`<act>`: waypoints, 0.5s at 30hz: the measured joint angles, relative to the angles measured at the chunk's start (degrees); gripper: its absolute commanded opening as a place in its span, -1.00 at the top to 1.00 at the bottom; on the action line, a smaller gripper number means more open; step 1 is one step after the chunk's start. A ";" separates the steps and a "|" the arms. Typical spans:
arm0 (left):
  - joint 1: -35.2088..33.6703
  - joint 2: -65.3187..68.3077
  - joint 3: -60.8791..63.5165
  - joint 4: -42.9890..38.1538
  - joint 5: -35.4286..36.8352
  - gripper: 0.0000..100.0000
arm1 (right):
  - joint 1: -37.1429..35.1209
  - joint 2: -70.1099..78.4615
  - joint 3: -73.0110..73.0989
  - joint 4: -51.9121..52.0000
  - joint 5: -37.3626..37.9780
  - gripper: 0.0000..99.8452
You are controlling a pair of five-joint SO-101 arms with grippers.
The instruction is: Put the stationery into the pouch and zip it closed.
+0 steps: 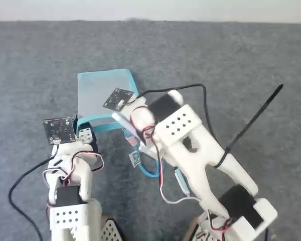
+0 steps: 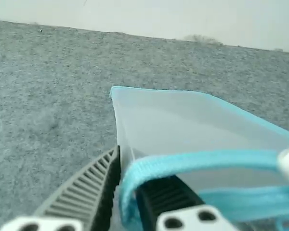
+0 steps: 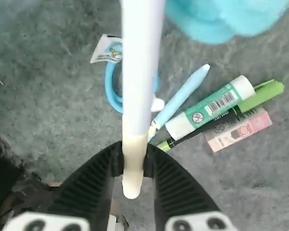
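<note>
pouch (image 2: 192,120) cut off by picture edge, white pen (image 3: 137,72) far end blurred and cropped

Your worktop (image 1: 251,55) is covered all over in a grey, felt-like fabric with a fine, mottled nap. The covering lies flat, with no folds or seams that you can make out, and it runs from the near edge right up to the far edge. There it meets a plain, pale wall (image 1: 150,10) in a straight line. Along that line, toward the far right corner, sit a few small pale lumps (image 2: 201,38), too blurred to tell what they are.
</note>
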 measured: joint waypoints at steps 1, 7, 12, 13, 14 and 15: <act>0.00 0.00 0.00 0.00 0.00 0.98 | -1.14 0.00 0.00 0.00 0.00 0.99; 0.00 0.00 0.00 0.00 0.00 0.98 | -5.45 0.00 0.00 1.14 0.00 0.99; 0.00 0.00 0.00 0.00 0.00 0.98 | -5.45 0.00 0.00 1.14 0.00 0.99; 0.00 0.00 0.00 0.00 0.00 0.98 | -5.45 0.00 0.00 1.14 0.00 0.99; 0.00 0.00 0.00 0.00 0.00 0.98 | -5.45 0.00 0.00 1.14 0.00 0.99; 0.00 0.00 0.00 0.00 0.00 0.98 | -5.45 0.00 0.00 1.14 0.00 0.99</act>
